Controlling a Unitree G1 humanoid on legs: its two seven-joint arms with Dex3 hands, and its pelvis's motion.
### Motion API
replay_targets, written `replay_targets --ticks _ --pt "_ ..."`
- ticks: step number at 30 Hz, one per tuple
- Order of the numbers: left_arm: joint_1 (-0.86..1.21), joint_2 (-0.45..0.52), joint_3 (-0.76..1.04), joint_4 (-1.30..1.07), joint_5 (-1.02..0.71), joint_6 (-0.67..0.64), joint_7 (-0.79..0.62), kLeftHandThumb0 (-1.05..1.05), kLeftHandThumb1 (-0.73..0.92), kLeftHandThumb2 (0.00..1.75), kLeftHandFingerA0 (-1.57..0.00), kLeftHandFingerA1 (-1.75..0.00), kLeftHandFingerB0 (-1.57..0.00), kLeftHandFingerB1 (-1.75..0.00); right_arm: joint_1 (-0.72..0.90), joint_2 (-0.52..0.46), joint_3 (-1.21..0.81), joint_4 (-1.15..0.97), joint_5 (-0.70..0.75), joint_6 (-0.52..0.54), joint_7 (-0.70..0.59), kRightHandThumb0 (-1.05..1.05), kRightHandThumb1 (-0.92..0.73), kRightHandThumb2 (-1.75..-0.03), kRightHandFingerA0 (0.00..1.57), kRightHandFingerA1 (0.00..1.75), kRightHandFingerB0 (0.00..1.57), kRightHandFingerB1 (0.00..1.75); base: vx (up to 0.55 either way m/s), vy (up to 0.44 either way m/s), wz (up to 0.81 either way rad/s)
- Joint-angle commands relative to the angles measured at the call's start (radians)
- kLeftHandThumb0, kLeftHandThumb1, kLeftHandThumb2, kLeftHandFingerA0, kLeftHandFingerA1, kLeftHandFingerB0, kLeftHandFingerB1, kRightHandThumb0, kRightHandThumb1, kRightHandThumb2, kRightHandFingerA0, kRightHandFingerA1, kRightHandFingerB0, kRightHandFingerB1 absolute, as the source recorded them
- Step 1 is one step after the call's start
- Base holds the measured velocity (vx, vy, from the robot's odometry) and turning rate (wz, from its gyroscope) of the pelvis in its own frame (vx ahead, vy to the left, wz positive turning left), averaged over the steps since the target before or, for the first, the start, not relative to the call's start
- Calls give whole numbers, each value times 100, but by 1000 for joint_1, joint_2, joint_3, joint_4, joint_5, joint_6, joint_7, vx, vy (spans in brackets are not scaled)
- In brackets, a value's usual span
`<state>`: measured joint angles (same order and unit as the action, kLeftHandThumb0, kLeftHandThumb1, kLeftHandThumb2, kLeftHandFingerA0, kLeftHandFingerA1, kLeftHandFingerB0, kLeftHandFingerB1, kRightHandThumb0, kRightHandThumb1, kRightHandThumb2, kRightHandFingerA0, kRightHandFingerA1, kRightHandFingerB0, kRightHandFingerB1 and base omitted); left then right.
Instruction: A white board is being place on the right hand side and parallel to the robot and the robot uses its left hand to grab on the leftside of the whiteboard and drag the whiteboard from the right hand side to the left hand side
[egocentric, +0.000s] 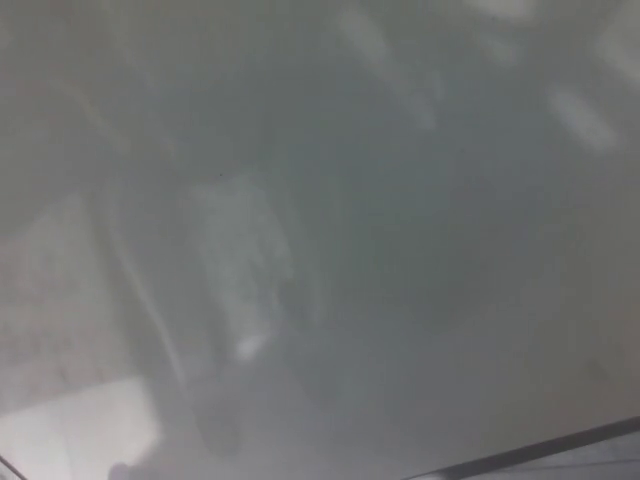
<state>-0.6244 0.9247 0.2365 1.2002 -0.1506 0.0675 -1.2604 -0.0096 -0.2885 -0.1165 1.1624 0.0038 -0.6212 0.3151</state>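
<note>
— What fills the head view?

— The whiteboard (400, 250), glossy grey, covers almost the whole frame; its dark edge (530, 455) crosses the lower right corner. Only blurred reflections show on it.

— And the hands?

— Neither hand is in view, so any grip cannot be told.

— The risk?

— With the board this close, a slipping hold or a collision could go unseen.

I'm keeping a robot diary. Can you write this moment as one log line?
view: whiteboard fills frame, blurry reflections | edge: dark frame bottom right | hands: none visible
</note>
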Motion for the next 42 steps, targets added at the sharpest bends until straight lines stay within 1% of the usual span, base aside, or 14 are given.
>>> replay_targets --ticks 1,16,18,19,20,22,23,26,27,28,29,38,40,42 --pt "99 -44 78 -75 -67 27 109 -37 55 56 0 0 0 0 0 -8 -4 9 3 1 6 -70 -72 -74 72 112 52 81 0 0 0" --pt "571 -313 374 -373 -191 -55 358 -52 71 61 0 0 0 0 4 -11 -1 4 -1 -2 6 -70 -72 -74 71 112 51 81 0 0 0" --pt "688 -389 415 -403 -226 -18 377 -67 46 75 0 -2 0 -3 10 -7 0 9 -3 -16 3 -68 -71 -76 71 111 49 81 0 0 0" --pt "725 -419 422 -432 -240 4 371 -67 46 75 0 -2 0 -3 9 -9 0 12 -4 -18 3 -68 -71 -76 71 111 49 81 0 0 0" --pt "751 -444 422 -434 -242 -15 361 -50 73 61 0 0 0 0 10 -10 0 14 -3 -16 5 -69 -71 -76 71 111 51 83 0 0 0" --pt "787 -476 411 -414 -223 -87 352 -50 77 62 0 0 0 0 9 -6 -5 14 5 0 9 -69 -70 -76 71 112 52 83 0 0 0" --pt "806 -497 413 -395 -229 -96 346 -51 68 82 0 0 0 0 9 0 -10 13 14 8 19 -67 -70 -77 70 113 52 83 0 0 0" --pt "812 -502 412 -402 -234 -97 349 -51 68 82 0 0 0 0 10 1 -12 13 14 9 22 -67 -70 -77 70 113 52 83 0 0 2" --pt "881 -558 390 -384 -209 -165 345 -47 76 63 0 -3 0 0 12 9 -12 15 15 7 20 -67 -68 -77 75 112 53 83 0 0 8" --pt "911 -582 380 -376 -198 -195 343 -47 76 63 0 -3 0 0 13 12 -13 16 15 7 20 -67 -68 -77 75 112 53 83 0 0 0" --pt "948 -599 334 -450 -152 -192 391 -58 51 79 0 -14 0 -6 10 0 -9 19 2 -7 6 -68 -70 -76 72 110 52 82 0 0 -8" --pt "1010 -628 226 -521 -62 -181 614 -52 61 80 0 -13 0 -1 15 8 -11 15 10 3 18 -66 -70 -77 71 111 52 82 0 0 0" --pt "955 -596 182 -391 -7 -176 687 -49 44 78 0 -22 0 -17 18 8 3 23 -13 -5 -12 -68 -71 -77 72 107 51 79 0 0 0" --pt "935 -581 157 -339 6 -181 702 -47 61 74 -4 -21 0 -2 22 10 2 24 -8 -5 -9 -67 -71 -76 73 109 52 80 0 0 0"
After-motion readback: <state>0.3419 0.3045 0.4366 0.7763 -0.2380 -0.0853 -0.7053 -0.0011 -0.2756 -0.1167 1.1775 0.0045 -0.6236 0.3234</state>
